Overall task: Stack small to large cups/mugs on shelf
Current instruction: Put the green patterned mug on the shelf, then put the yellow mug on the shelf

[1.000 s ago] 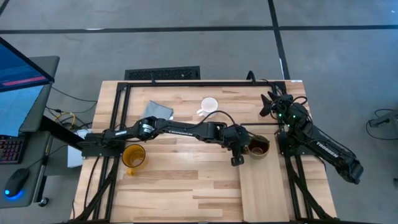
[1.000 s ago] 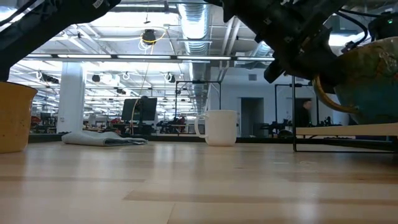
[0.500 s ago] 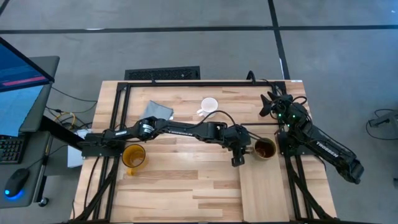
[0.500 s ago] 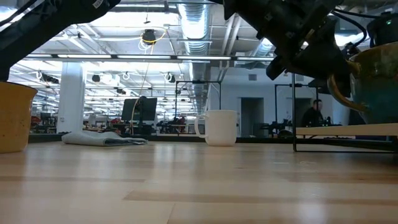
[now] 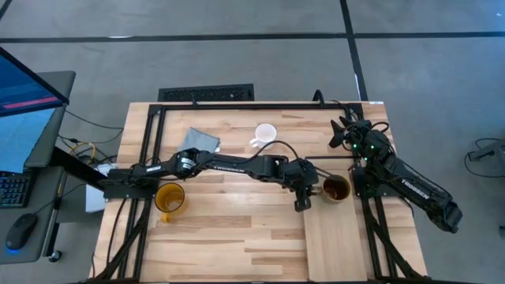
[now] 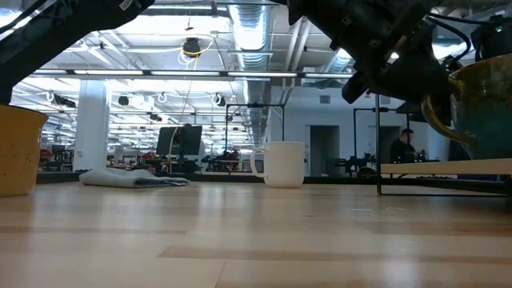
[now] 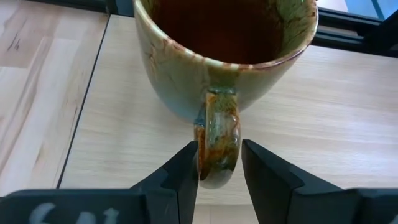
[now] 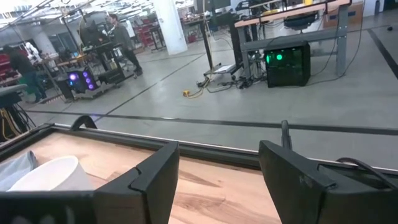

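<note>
Brown mug (image 5: 335, 188) sits on shelf (image 5: 335, 244); left gripper (image 7: 217, 163) fingers apart, straddling its handle. Next: back off, fetch yellow mug (image 5: 169, 197). Right gripper (image 8: 217, 180) parked open.

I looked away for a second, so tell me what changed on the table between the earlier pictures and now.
The left gripper set the dark brown mug a little further right on the shelf and eased its fingers off the handle, which now sits loosely between them. The white mug, the yellow-orange mug, the cloth and the right gripper stayed put.
</note>
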Tool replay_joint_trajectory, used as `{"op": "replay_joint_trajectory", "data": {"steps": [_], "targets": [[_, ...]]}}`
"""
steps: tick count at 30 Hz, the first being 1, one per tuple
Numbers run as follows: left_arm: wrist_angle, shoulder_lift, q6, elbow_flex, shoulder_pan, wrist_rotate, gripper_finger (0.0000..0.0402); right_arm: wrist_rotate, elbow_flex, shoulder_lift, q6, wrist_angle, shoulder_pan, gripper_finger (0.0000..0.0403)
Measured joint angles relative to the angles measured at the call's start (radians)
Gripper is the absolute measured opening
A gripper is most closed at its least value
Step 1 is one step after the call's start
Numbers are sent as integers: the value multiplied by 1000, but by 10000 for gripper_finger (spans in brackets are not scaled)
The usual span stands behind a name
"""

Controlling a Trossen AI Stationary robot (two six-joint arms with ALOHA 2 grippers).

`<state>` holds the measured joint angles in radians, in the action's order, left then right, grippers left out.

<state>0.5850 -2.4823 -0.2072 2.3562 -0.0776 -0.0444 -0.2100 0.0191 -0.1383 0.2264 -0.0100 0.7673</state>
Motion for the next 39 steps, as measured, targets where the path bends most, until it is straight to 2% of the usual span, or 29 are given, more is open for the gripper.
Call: {"op": "replay_joint_trajectory", "data": {"steps": [14,23,29,35,39], "targets": [[55,3,-25,0,-2,-3,113,0,0,0,0,0,0,244],[191,39,-22,0,-2,1,113,0,0,0,0,0,0,244],[529,62,-15,0,-1,-15,113,0,0,1,0,0,0,244],[926,76,-3,-1,-14,142,113,0,0,1,1,0,1,244],[990,109,16,-1,-29,180,113,0,0,1,1,0,1,244]]}}
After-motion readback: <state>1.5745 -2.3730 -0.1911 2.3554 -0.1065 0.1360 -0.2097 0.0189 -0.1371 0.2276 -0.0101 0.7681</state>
